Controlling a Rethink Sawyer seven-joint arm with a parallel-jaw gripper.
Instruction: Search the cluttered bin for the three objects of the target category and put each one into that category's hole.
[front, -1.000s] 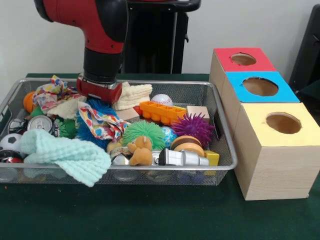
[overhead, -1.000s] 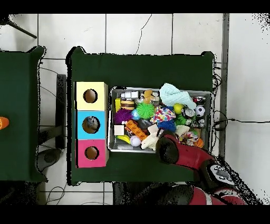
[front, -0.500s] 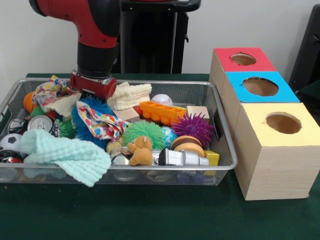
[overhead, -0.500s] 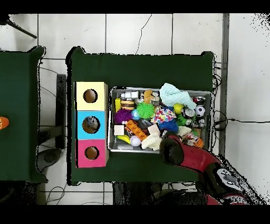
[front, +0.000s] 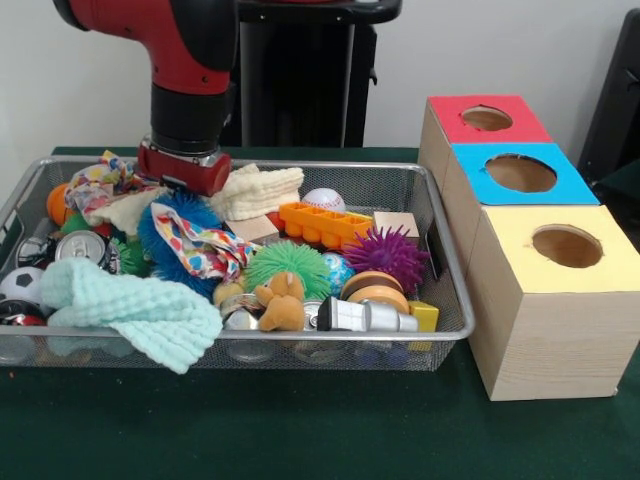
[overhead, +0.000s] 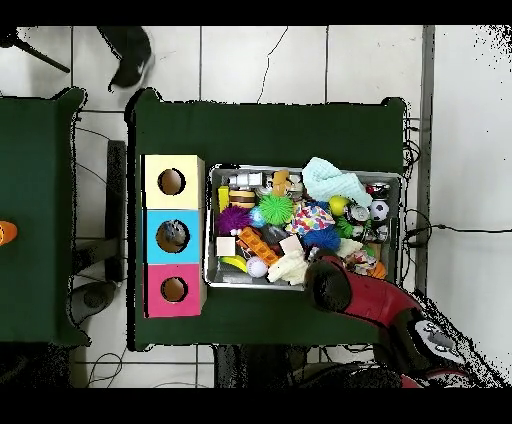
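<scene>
The silver wire-mesh bin (front: 350, 166) stands on the green table, full of clutter; it also shows in the overhead view (overhead: 300, 168). My gripper (front: 182, 175) hangs from the red and black arm over the bin's far left part. Its fingers are down at a blue spiky ball (front: 170, 225), between two cream cloths. In the overhead view the arm (overhead: 330, 283) covers it. Three wooden boxes with holes stand beside the bin: red top (front: 487, 119), blue top (front: 520, 173), yellow top (front: 566, 246).
The bin also holds a mint cloth (front: 135, 310), green (front: 288, 262) and purple (front: 388, 252) spiky balls, an orange brick (front: 322, 224), a baseball (front: 322, 200), a teddy bear (front: 283, 301), cans (front: 80, 247) and a soccer ball (front: 20, 284). A person's shoe (overhead: 130, 55) shows on the floor.
The arm has shifted left and slightly up in the front view, off the bin's middle. A person's shoe has appeared at the overhead view's top.
</scene>
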